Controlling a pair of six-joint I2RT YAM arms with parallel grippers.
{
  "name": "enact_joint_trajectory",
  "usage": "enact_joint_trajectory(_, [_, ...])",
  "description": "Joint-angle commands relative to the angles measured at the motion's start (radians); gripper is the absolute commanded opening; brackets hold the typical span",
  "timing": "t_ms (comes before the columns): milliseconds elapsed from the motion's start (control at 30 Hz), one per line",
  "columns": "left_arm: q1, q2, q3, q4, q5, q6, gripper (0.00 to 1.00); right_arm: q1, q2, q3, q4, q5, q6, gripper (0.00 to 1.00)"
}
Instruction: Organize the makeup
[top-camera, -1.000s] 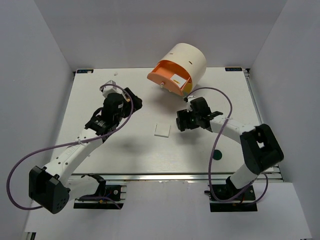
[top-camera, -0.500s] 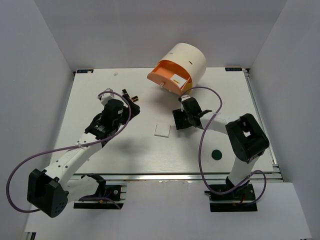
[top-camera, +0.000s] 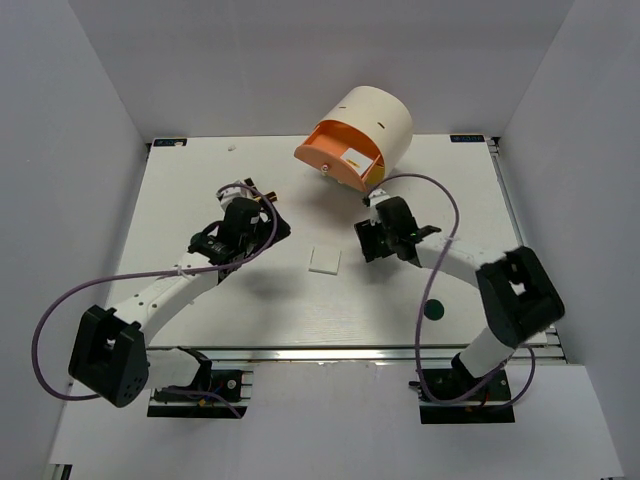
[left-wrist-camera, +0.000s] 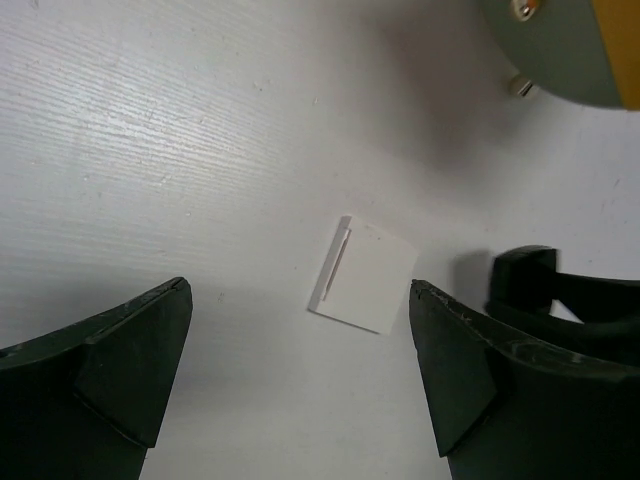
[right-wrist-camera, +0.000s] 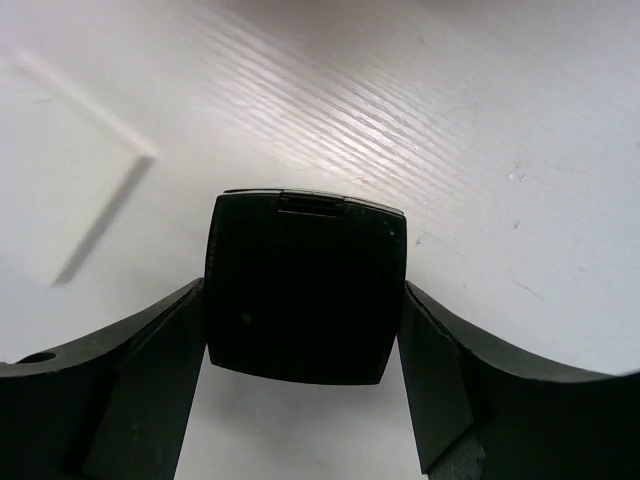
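Note:
My right gripper (right-wrist-camera: 303, 300) is shut on the black rounded-square compact (right-wrist-camera: 305, 250), with both fingers pressed on its sides, low over the table. In the top view it (top-camera: 368, 243) sits in front of the cream cylinder. A white square palette (top-camera: 324, 260) lies flat on the table between my two grippers; it also shows in the left wrist view (left-wrist-camera: 362, 275) and in the right wrist view (right-wrist-camera: 60, 190). My left gripper (top-camera: 263, 223) is open and empty, and its jaws (left-wrist-camera: 298, 292) stand wide just short of the palette. A dark green disc (top-camera: 434, 309) lies near the front right.
The big cream cylinder (top-camera: 372, 122) lies on its side at the back centre, with its orange drawer (top-camera: 338, 152) facing the arms. Grey walls enclose the table on three sides. The metal front rail (top-camera: 340, 353) runs along the near edge.
My left gripper has moved right and nearer, towards the white palette. My right gripper swung left, then came back a little, and has now closed on the black compact.

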Motion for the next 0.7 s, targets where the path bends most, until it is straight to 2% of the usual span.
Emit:
enact_joint_trajectory(0, [0.001, 0.018, -0.002, 0.013, 0.058, 0.052, 0.98, -0.030, -0.196, -0.053, 0.075, -0.192, -0.174, 0.13])
enact_joint_trajectory(33, [0.001, 0.019, -0.008, 0.030, 0.073, 0.055, 0.98, -0.044, -0.286, -0.070, 0.075, -0.265, -0.227, 0.04])
enact_joint_trajectory(67, [0.001, 0.021, -0.016, 0.039, 0.079, 0.063, 0.98, -0.055, -0.329, -0.087, 0.075, -0.328, -0.331, 0.00])
enact_joint_trajectory(100, [0.001, 0.023, -0.031, 0.047, 0.085, 0.063, 0.98, -0.073, -0.377, -0.111, 0.074, -0.450, -0.387, 0.00])
enact_joint_trajectory(133, [0.001, 0.026, -0.037, 0.059, 0.096, 0.064, 0.98, -0.079, -0.450, -0.113, 0.055, -0.501, -0.443, 0.00])
enact_joint_trajectory(167, [0.001, 0.029, -0.043, 0.065, 0.101, 0.066, 0.98, -0.082, -0.478, -0.112, 0.054, -0.535, -0.523, 0.00])
enact_joint_trajectory(267, [0.003, 0.038, -0.062, 0.088, 0.120, 0.064, 0.98, -0.085, -0.521, -0.040, 0.054, -0.609, -0.568, 0.00])
enact_joint_trajectory(400, [0.001, 0.044, -0.071, 0.109, 0.137, 0.066, 0.98, -0.101, -0.447, 0.162, 0.089, -0.595, -0.480, 0.00])
enact_joint_trajectory(667, [0.001, 0.023, -0.120, 0.129, 0.157, 0.060, 0.98, -0.130, -0.151, 0.552, 0.115, -0.582, -0.311, 0.00])
